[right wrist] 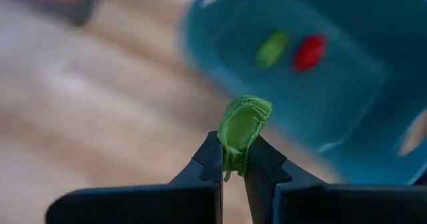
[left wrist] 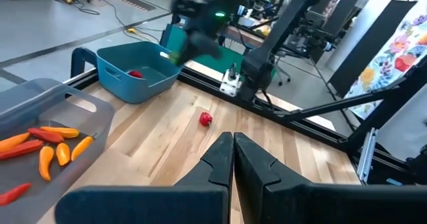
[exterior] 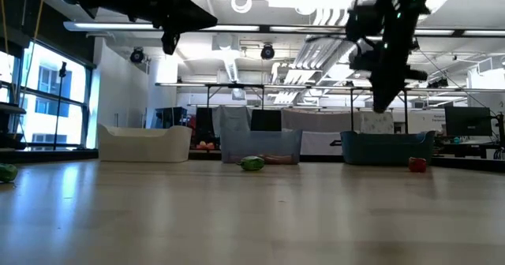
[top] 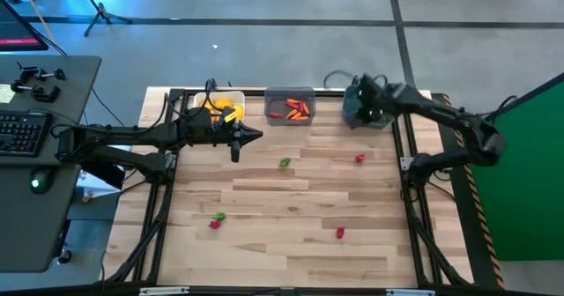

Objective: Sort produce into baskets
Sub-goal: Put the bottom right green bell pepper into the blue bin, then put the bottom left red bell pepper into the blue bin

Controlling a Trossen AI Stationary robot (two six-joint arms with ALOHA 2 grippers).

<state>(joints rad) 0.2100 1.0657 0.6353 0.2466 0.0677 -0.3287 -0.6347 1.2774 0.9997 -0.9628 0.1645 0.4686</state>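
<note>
Three baskets stand along the table's far edge: a white one (top: pixel 220 102) with yellow fruits, a grey one (top: pixel 290 106) with orange-red carrot shapes, and a teal one (left wrist: pixel 127 84). My right gripper (right wrist: pixel 233 154) hangs over the teal basket's (right wrist: pixel 353 137) near rim, shut on a small green piece (right wrist: pixel 244 123). A green bit (right wrist: pixel 272 48) and a red bit (right wrist: pixel 310 52) lie inside that basket. My left gripper (top: pixel 254 137) waits shut, above the table in front of the white and grey baskets. My right gripper pinches the green piece by its lower end (right wrist: pixel 233 161) between its two fingertips. The rest of the piece sticks out past the tips. The fingers point steeply down, and the piece is lifted clear of table and basket.
Loose produce lies on the wooden table: a green piece (top: pixel 285 162), a red one (top: pixel 359 159), a green and red pair (top: pixel 217 218) and another red one (top: pixel 340 233). A desk with a keyboard (top: pixel 22 133) stands left of the table.
</note>
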